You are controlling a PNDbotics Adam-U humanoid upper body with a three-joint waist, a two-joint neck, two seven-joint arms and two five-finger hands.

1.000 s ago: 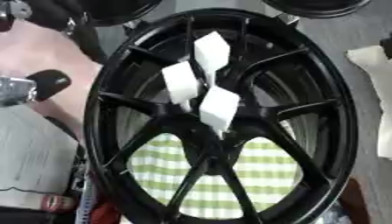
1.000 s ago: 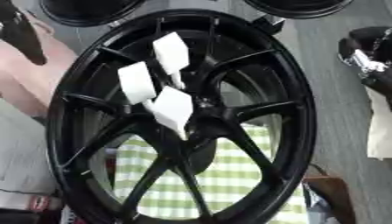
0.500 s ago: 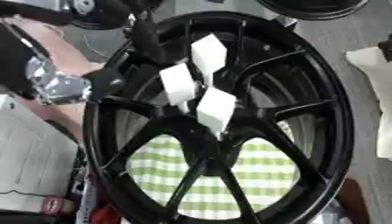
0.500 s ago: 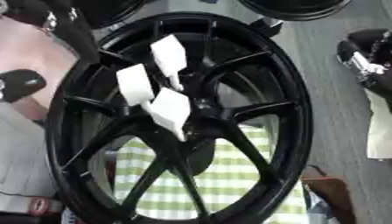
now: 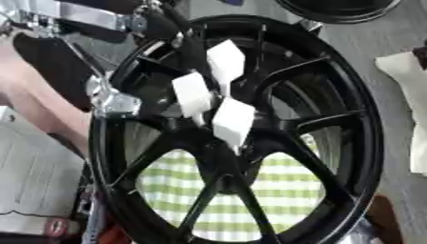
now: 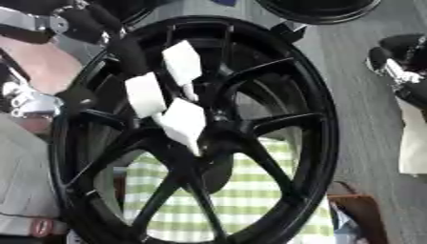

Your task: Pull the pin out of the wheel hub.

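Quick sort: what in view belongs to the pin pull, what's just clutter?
Job:
- black wheel hub
- three white pins standing in its centre
- left robot hand, reaching in over the upper left rim

Lying about:
- green checked cloth under the spokes
- second black wheel at the far edge
- white cloth on the right
- right robot hand, idle at the right edge

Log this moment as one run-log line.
stage: approach | left hand: over upper-left rim, near white pins, fingers unclear | white pins: three, seated in wheel hub | right hand: idle at right edge | pulled: none
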